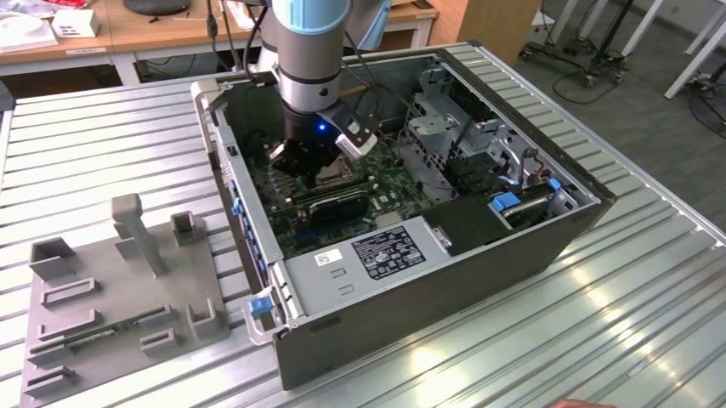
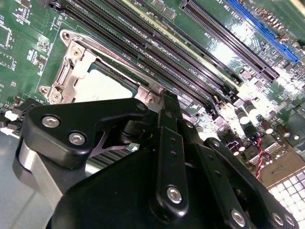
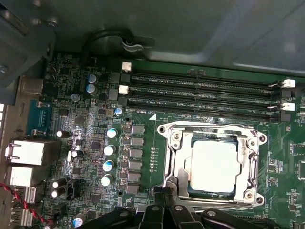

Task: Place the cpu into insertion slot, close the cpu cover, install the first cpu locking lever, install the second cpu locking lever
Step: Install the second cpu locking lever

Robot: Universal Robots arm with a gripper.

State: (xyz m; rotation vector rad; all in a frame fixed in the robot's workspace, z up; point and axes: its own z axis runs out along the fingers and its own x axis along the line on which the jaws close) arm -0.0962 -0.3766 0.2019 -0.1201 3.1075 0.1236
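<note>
One cpu [image 3: 213, 167] here, and it's sitting down in the insertion slot [image 3: 177, 164] on the green motherboard [image 3: 143, 157]: small flat square, pale silver-grey top that catches the light, with a dark border showing around it. Silvery cpu cover [image 3: 251, 157] is lying flat over it, so the chip shows through the big square window, and the frame has a screw at each corner that I can make out. In the second wrist view the same cpu [image 2: 102, 88] peeks out just past the black linkage of the gripper [image 2: 162, 107], with the cpu cover [image 2: 71, 67] wrapped round it.

Four long black memory slots [image 3: 205, 95] run side by side right next to the socket, with white latches at their ends.

From the exterior view the gripper [image 1: 309, 161] is down inside the open computer case [image 1: 477, 255], right over the socket area. The jaws are together. Case sits on a ribbed metal counter [image 1: 613, 323], with one grey fixture tray [image 1: 125, 289] beside it on the exterior view's left.
</note>
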